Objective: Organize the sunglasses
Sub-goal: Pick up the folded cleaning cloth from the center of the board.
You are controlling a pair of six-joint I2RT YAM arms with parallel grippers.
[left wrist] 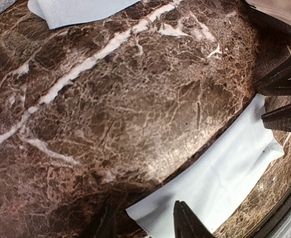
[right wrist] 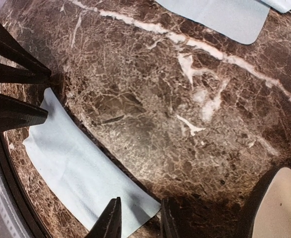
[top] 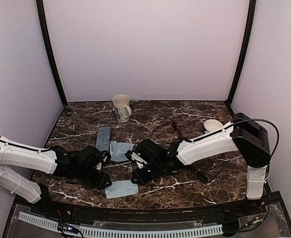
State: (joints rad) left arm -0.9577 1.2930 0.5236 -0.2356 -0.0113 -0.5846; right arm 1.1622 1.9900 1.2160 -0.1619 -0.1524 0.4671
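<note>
A thin-framed pair of sunglasses [top: 171, 127] lies at mid-table behind the right arm. Both grippers are low over a light blue cloth [top: 121, 189] near the front edge. My left gripper [top: 105, 180] is open at the cloth's [left wrist: 219, 183] left end, one finger [left wrist: 186, 224] above the cloth and the other over bare marble. My right gripper [top: 135, 177] is open at the cloth's [right wrist: 76, 168] right end, with the cloth's corner between its fingers [right wrist: 110, 223]. Neither holds sunglasses.
A second blue cloth [top: 120, 150] and a grey-blue case [top: 103, 138] lie just behind the grippers. A cream mug [top: 121, 107] stands at the back and a white bowl [top: 213, 125] at the right. A dark object [top: 203, 175] shows partly under the right arm.
</note>
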